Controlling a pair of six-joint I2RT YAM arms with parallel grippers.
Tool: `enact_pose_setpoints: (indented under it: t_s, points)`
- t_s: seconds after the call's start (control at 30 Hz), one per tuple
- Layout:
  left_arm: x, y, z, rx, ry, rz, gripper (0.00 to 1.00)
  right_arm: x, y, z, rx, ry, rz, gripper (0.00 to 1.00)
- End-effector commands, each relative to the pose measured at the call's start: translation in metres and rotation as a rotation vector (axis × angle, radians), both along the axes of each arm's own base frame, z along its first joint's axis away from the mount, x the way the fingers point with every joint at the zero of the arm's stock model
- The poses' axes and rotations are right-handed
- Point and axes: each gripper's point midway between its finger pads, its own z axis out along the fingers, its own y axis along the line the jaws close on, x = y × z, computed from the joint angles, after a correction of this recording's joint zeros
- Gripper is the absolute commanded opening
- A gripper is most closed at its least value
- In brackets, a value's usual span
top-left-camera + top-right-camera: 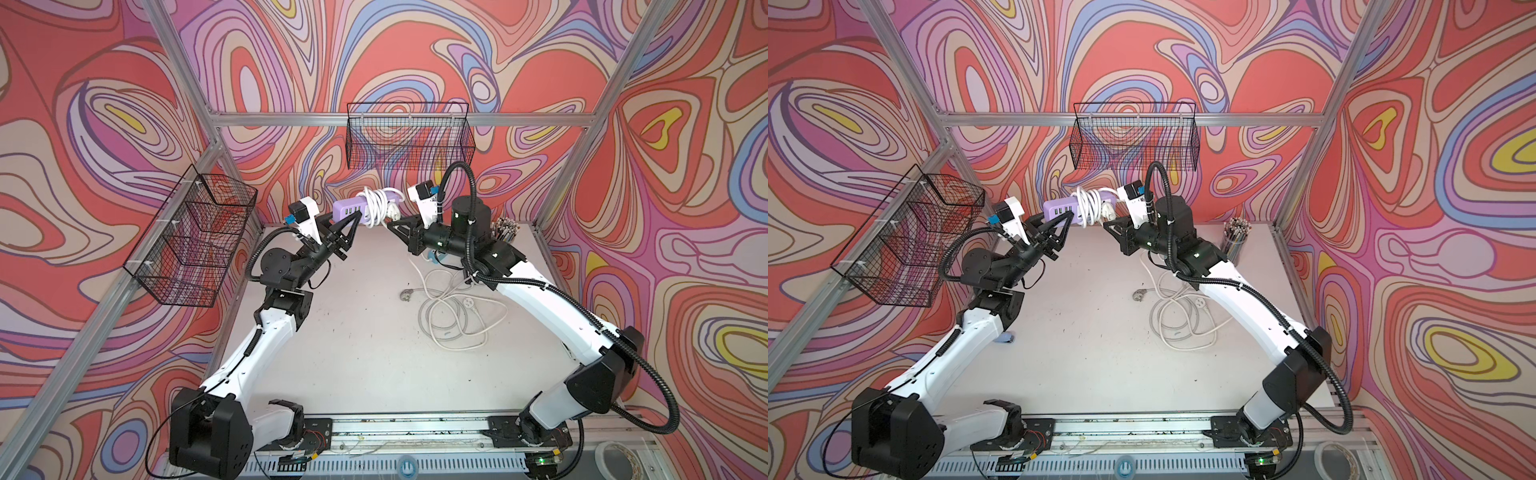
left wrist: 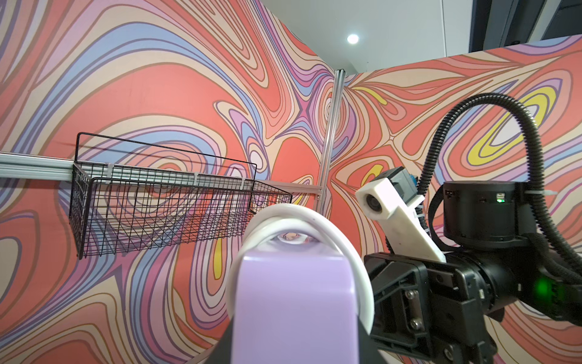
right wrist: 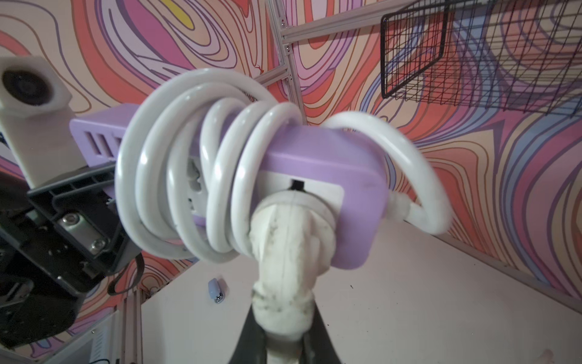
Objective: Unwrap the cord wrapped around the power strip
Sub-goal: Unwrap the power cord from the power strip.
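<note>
— Left claw (image 1: 354,217) first: what is it doing?
— Pressed together on one short end of the lilac plastic power strip (image 1: 347,208). Its wrist view shows that lilac end wedged between the two black fingers (image 2: 222,354).
— And the right claw (image 1: 390,226)?
— Pinching the white moulded plug (image 3: 288,239). In the right wrist view its black fingers (image 3: 244,349) sit on either side of the plug's neck, tight against it.
— Where is the strip itself?
— In the air, roughly level, held between the two claws over the far edge of the pale tabletop (image 1: 353,340), below the black wire basket (image 1: 409,137) on the back wall.
— The cord?
— The thick white cord (image 1: 376,205) is wound in several loops around the strip's middle. Some loops are snug, while the outer ones are slack and hang lower. It leaves the strip's end nearest the right claw, arcs up over the top and joins the coils.
— Is the plug seated?
— It sits against the white socket face near that same end. Whether the pins are in, I cannot tell.
— Anything else about?
— A loose tangle of thinner white cable (image 1: 453,309) with its own grey plug (image 1: 404,296) lies on the table under the right arm, well apart from the strip. A cup of pencils (image 1: 505,230) stands at the far right corner. A second wire basket (image 1: 195,237) hangs on the left wall, and a small blue stapler-like thing (image 3: 215,290) lies near the left arm.
</note>
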Motion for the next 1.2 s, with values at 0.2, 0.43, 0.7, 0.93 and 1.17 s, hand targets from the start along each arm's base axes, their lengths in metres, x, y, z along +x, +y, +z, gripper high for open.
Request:
enact_pose_setpoints:
  t_s: [0.2, 0.43, 0.7, 0.93, 1.17]
  points:
    - [-0.027, 0.004, 0.039, -0.022, -0.156, 0.006, 0.00, -0.001, -0.018, 0.026, -0.012, -0.069, -0.076, 0.00]
    - [-0.030, 0.006, 0.040, -0.011, -0.165, 0.022, 0.00, 0.010, -0.045, 0.030, -0.011, -0.066, -0.126, 0.00]
    - [-0.028, 0.005, 0.039, -0.005, -0.162, 0.019, 0.00, 0.018, -0.068, 0.035, 0.003, -0.061, -0.162, 0.00]
    - [-0.026, 0.002, 0.036, 0.008, -0.151, 0.009, 0.00, 0.020, -0.071, 0.046, -0.009, -0.093, -0.179, 0.00]
    - [-0.023, -0.007, 0.030, 0.036, -0.130, -0.016, 0.00, 0.025, -0.067, 0.069, 0.000, -0.140, -0.176, 0.00]
